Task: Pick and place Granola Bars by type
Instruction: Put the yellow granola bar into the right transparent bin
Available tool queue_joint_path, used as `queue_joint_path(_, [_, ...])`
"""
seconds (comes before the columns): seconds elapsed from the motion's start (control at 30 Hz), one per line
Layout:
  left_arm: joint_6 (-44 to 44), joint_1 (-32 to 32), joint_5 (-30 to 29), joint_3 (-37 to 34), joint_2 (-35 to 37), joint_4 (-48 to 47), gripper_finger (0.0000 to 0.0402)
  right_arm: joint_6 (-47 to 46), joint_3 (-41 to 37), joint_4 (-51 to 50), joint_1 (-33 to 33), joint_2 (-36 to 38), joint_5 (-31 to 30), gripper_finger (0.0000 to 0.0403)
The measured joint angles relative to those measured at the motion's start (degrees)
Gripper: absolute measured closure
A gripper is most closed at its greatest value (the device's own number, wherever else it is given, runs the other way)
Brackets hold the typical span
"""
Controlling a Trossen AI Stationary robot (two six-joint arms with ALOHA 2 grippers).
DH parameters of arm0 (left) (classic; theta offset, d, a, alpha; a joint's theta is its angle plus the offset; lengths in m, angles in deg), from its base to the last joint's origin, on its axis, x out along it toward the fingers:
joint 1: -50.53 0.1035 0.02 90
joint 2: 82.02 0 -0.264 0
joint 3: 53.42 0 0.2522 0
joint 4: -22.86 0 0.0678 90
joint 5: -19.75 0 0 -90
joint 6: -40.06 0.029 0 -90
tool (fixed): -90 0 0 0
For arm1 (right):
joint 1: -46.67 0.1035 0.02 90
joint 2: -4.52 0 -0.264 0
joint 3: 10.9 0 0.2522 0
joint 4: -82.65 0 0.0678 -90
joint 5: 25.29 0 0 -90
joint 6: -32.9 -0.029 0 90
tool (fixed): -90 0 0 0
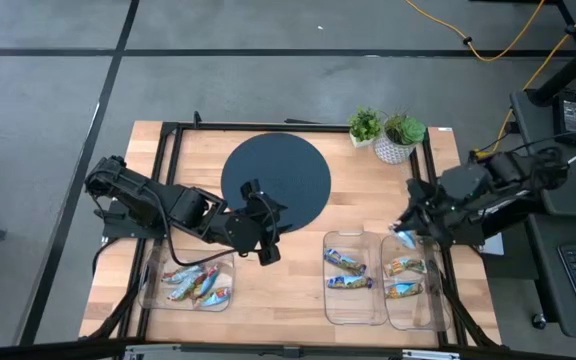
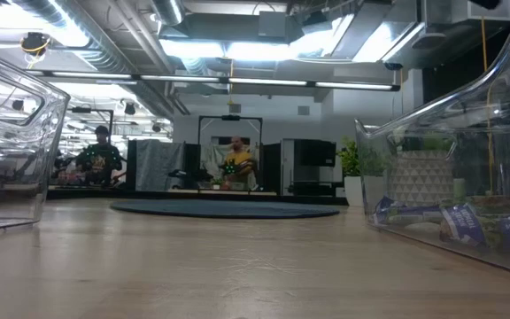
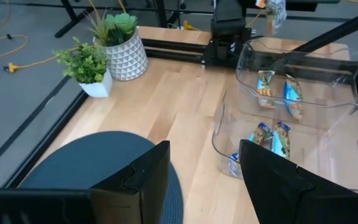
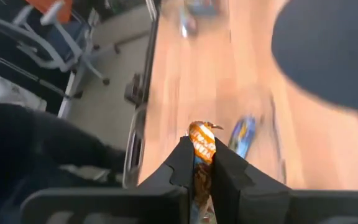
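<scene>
Orange-wrapped granola bar (image 4: pixel 202 144) clamped between closed fingers of right pincer (image 1: pixel 405 236), held above far end of clear tray (image 1: pixel 415 297) nearest worktop's right edge. That tray holds two bars (image 1: pixel 405 277); neighbouring tray (image 1: pixel 356 292) holds two blue bars (image 1: pixel 346 272). Third tray (image 1: pixel 189 285) near left front corner holds cluster of mixed bars (image 1: pixel 195 284). Left pincer (image 1: pixel 265 249) hangs empty, fingers spread apart, over worktop (image 1: pixel 288 285) at near rim of dark round mat (image 1: pixel 276 178). Two potted plants (image 1: pixel 385 133) at far right corner.
</scene>
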State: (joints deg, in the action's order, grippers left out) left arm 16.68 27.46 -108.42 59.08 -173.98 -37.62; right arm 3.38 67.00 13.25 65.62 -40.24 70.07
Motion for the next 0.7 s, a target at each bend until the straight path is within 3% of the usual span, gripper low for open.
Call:
queue_joint_path(0.23, [0.04, 0.30, 0.70, -0.04, -0.02, -0.02, 0.0217, -14.32, 0.00, -9.32, 9.02, -1.52, -2.41, 0.0369])
queue_joint_path(0.47, [-0.05, 0.30, 0.68, -0.04, -0.07, 0.00, 0.0217, -28.93, -0.37, -19.36, 18.98, -6.15, -10.28, 0.0369])
queue_joint_path(0.6, [-0.07, 0.28, 0.64, -0.13, -0.36, -0.14, 0.0217, -33.16, -6.48, -17.15, 23.77, -8.18, -11.27, 0.0369])
queue_joint_path(0.7, [-0.07, 0.30, 0.54, -0.13, -0.35, -0.11, 0.0217, -35.55, -13.75, -11.74, 26.81, -8.50, -8.49, 0.0369])
